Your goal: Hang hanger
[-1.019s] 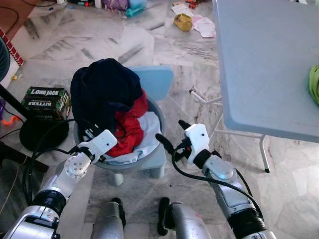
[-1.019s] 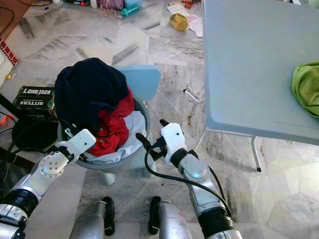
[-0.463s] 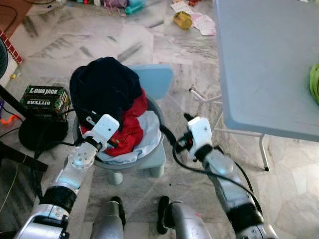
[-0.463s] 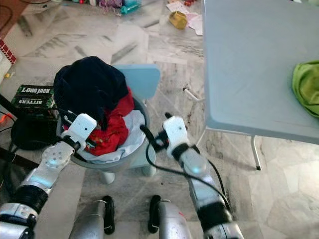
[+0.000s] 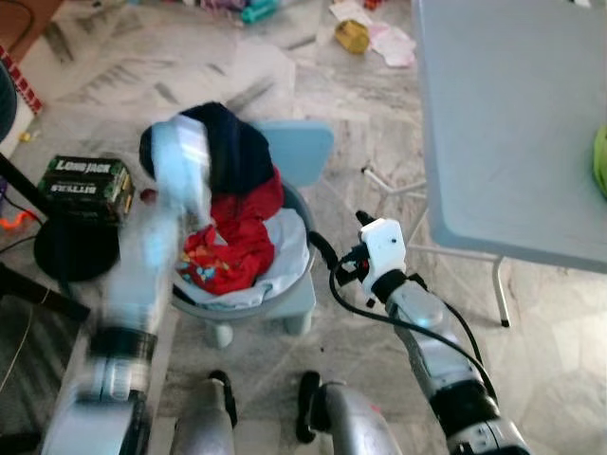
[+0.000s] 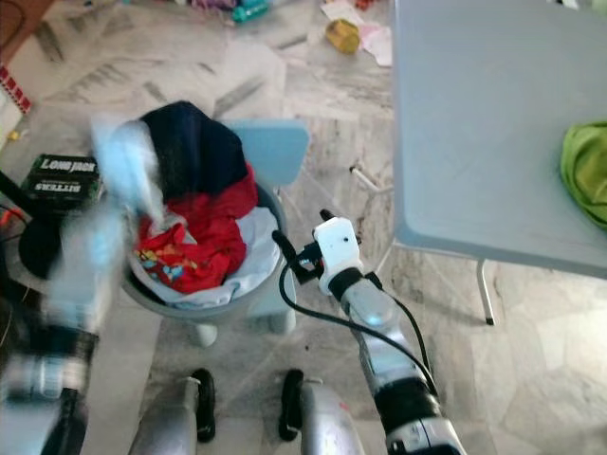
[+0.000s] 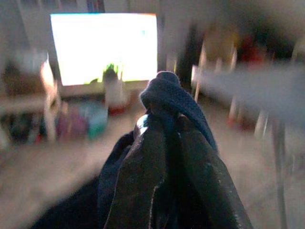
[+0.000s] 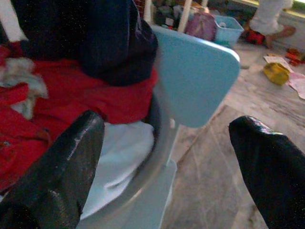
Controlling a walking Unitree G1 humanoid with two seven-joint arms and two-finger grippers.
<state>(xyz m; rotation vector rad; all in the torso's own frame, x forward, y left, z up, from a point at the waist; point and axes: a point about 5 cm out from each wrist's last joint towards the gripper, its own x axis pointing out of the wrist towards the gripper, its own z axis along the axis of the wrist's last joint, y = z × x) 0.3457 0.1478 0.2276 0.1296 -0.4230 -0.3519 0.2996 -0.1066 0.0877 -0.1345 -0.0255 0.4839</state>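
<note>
A grey laundry basket (image 5: 239,309) sits on a small light-blue chair (image 5: 302,154), holding a dark navy garment (image 5: 237,152), a red garment (image 5: 237,248) and white cloth (image 5: 286,258). My left arm is a motion blur over the basket's left side, with my left gripper (image 5: 183,156) high beside the navy garment. In the left wrist view my left gripper (image 7: 167,130) is shut on a fold of navy cloth (image 7: 164,91). My right gripper (image 5: 340,232) hangs open just right of the basket rim, nothing between its fingers (image 8: 57,176).
A light-blue table (image 5: 512,123) fills the right side, with a green cloth (image 5: 600,161) at its edge and a white leg (image 5: 500,292) near my right arm. A Long Jack box (image 5: 85,176) and a black round base (image 5: 68,254) lie left. Clutter (image 5: 353,36) litters the far floor.
My left arm has swung up fast from the basket's front rim to the navy garment, pulling cloth up and baring more of the red garment. The right gripper has barely shifted.
</note>
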